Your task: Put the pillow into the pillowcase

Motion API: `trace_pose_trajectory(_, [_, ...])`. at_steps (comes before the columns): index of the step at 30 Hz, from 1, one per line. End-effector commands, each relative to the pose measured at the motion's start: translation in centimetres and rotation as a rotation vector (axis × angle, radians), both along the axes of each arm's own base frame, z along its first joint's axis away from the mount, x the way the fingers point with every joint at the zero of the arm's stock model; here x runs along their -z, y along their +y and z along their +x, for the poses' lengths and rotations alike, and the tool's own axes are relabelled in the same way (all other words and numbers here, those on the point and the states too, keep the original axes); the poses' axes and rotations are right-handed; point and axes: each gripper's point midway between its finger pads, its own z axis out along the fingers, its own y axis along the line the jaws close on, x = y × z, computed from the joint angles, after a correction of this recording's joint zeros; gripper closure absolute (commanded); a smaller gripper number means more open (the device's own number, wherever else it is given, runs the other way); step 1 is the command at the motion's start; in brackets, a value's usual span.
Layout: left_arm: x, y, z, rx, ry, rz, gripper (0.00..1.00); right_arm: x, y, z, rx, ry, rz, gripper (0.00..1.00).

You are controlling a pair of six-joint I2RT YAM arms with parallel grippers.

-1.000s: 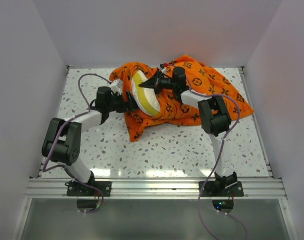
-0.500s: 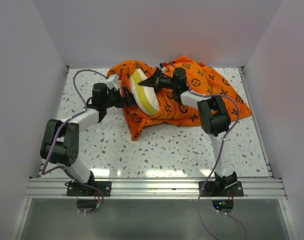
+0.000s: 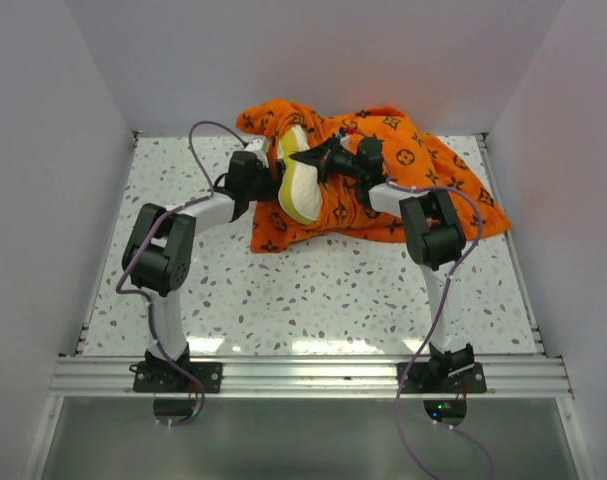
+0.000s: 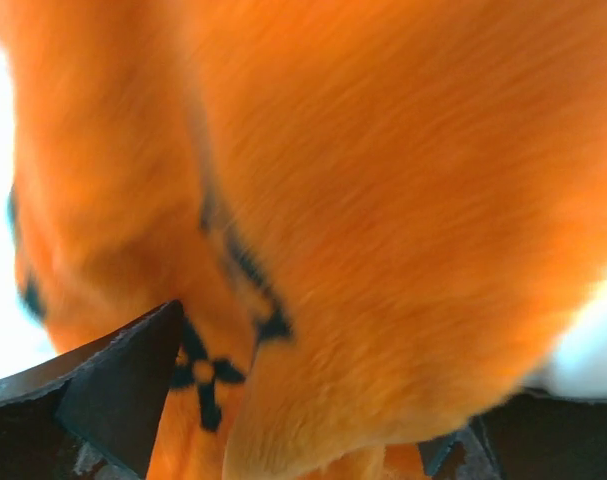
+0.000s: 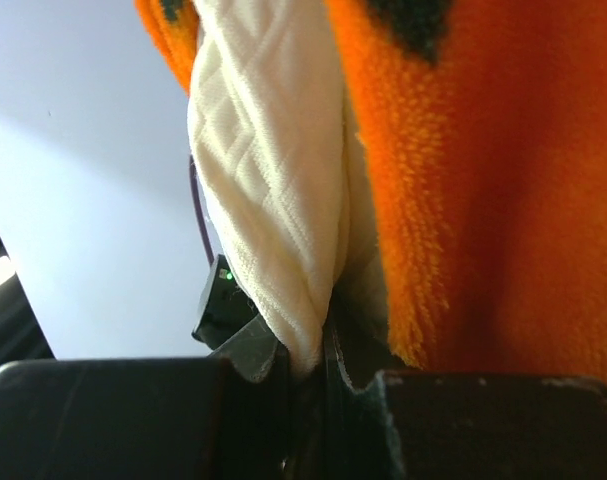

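The cream pillow (image 3: 297, 190) with its yellow band stands on edge at the back middle of the table, half wrapped in the orange monogram pillowcase (image 3: 413, 170). My right gripper (image 3: 301, 158) is shut on the pillow's upper edge; the right wrist view shows the quilted cream pillow (image 5: 273, 180) pinched in the right gripper (image 5: 308, 360), with the orange pillowcase (image 5: 483, 200) beside it. My left gripper (image 3: 270, 178) is at the pillow's left side. In the left wrist view the left gripper (image 4: 323, 400) has a thick fold of pillowcase (image 4: 383, 200) filling its jaws.
The speckled white table (image 3: 333, 290) is closed in by white walls on the left, back and right. A metal rail (image 3: 313, 375) runs along the near edge by the arm bases. Purple cables loop off both arms.
My left arm has swung right and towards the back, moving in open beside the pillow and the pillowcase. The pillow stands more upright and the pillowcase has bunched towards the back wall.
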Motion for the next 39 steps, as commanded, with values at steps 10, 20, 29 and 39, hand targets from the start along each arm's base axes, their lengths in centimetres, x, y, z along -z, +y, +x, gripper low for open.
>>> trace_pose_trajectory(10, [7.1,5.9,2.8,-0.204,0.099,0.328,0.57,-8.0,2.9,-6.5,-0.189,-0.161,0.134,1.00])
trace_pose_trajectory(20, [1.5,9.1,0.2,-0.106,0.057,0.473,0.83,3.8,1.0,-1.7,-0.087,-0.440,-0.482,1.00])
trace_pose_trajectory(29, [-4.6,15.2,0.2,-0.147,0.040,0.528,0.84,17.0,-2.4,1.1,-0.133,-0.476,-1.081,1.00])
trace_pose_trajectory(39, [-6.8,14.3,-0.1,-0.060,0.021,0.491,1.00,20.2,-2.2,-0.5,-0.245,-0.426,-1.137,1.00])
